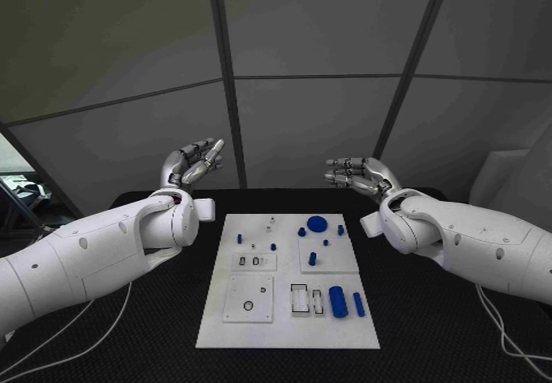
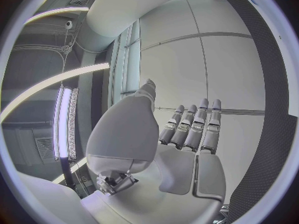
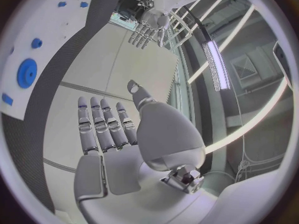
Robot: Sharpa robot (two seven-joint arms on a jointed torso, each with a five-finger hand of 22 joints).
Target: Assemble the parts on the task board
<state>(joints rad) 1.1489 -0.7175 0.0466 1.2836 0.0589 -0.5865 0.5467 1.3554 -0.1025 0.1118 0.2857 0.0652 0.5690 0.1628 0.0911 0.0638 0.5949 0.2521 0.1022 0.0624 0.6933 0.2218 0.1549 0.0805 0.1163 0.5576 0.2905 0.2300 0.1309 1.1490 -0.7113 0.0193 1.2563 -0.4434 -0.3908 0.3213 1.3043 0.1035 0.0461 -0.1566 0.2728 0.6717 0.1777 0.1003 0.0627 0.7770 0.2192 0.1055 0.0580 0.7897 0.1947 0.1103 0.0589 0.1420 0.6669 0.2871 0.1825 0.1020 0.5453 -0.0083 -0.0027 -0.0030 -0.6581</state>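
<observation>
The white task board (image 1: pixel 288 319) lies in the middle of the black table. Small blue parts sit on it: a round disc (image 1: pixel 317 223), a thick cylinder (image 1: pixel 337 301), a thinner peg (image 1: pixel 358 304) and several small pegs (image 1: pixel 241 238). My left hand (image 1: pixel 193 163) is raised above the table's far left side, fingers apart, holding nothing. My right hand (image 1: pixel 361 175) is raised at the far right, likewise with nothing in it. In the left wrist view the left hand (image 2: pixel 181 139) shows straight fingers. In the right wrist view the right hand (image 3: pixel 118 134) is spread, with the disc (image 3: pixel 27 73) at the rim.
Grey wall panels stand behind the table. Black table surface (image 1: pixel 426 319) runs on both sides of the board. Cables trail over the table at the near left (image 1: pixel 80 335) and near right (image 1: pixel 500 335).
</observation>
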